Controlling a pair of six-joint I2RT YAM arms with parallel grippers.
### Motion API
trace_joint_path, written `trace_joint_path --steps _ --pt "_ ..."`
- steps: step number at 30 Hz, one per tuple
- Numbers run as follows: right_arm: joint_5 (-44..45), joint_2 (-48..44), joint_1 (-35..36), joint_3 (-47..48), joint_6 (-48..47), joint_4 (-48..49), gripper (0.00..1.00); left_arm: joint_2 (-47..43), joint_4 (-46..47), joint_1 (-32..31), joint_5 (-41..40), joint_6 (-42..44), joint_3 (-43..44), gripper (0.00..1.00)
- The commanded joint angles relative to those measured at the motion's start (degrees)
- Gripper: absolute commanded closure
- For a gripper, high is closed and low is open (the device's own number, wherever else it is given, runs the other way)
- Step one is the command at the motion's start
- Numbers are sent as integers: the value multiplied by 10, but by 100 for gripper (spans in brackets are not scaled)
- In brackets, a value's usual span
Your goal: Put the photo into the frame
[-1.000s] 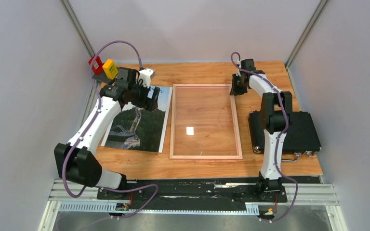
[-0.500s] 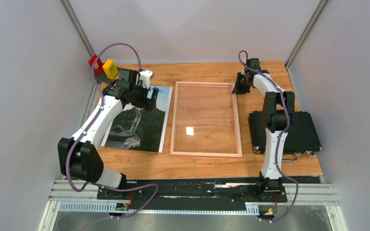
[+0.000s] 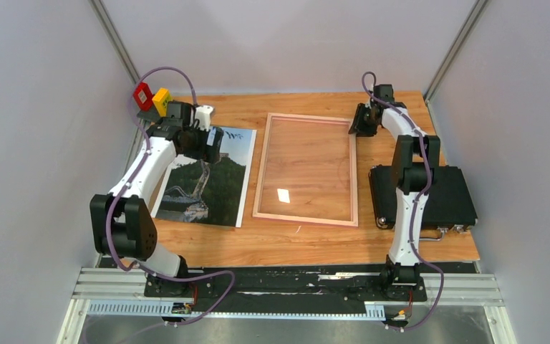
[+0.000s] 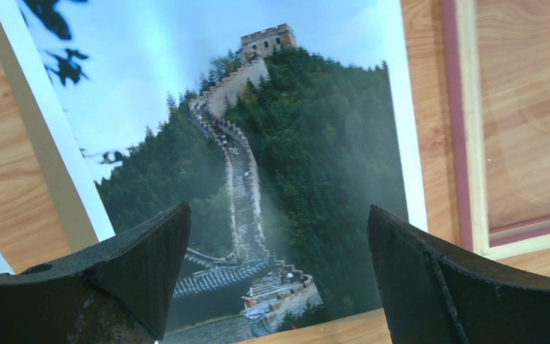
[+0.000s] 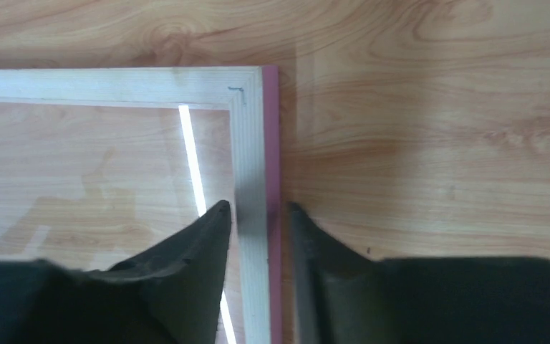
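Note:
The photo [image 3: 208, 179] lies flat on the left of the table; the left wrist view shows its wall over dark hills [image 4: 293, 143]. My left gripper [image 3: 210, 145] hovers over the photo's far end, open, with nothing between its fingers [image 4: 279, 209]. The frame [image 3: 304, 218] lies wood side up in the middle of the table, slightly skewed, and its pink edge [image 4: 465, 143] runs beside the photo. My right gripper [image 3: 358, 127] is at the frame's far right corner. Its fingers [image 5: 258, 206] straddle the right rail [image 5: 251, 143], open by a narrow gap on each side.
A black case [image 3: 430, 197] lies at the right, close to the frame's right rail and under the right arm. A red block [image 3: 143, 95] and a yellow block [image 3: 162, 100] sit at the far left corner. Grey walls close in both sides.
The right gripper has drawn the frame's far right corner back and to the right, skewing the frame, and its jaws have widened off the rail. The left arm has shifted slightly left and back.

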Motion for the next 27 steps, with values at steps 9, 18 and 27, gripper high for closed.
trace_joint_path --steps 9,18,27 --pt "-36 -100 21 -19 -64 41 28 98 -35 130 32 43 56 0" --pt "-69 -161 161 -37 -103 49 24 173 -84 190 33 68 109 0" --pt "-101 -77 302 53 -104 50 24 200 -79 212 74 81 115 0"
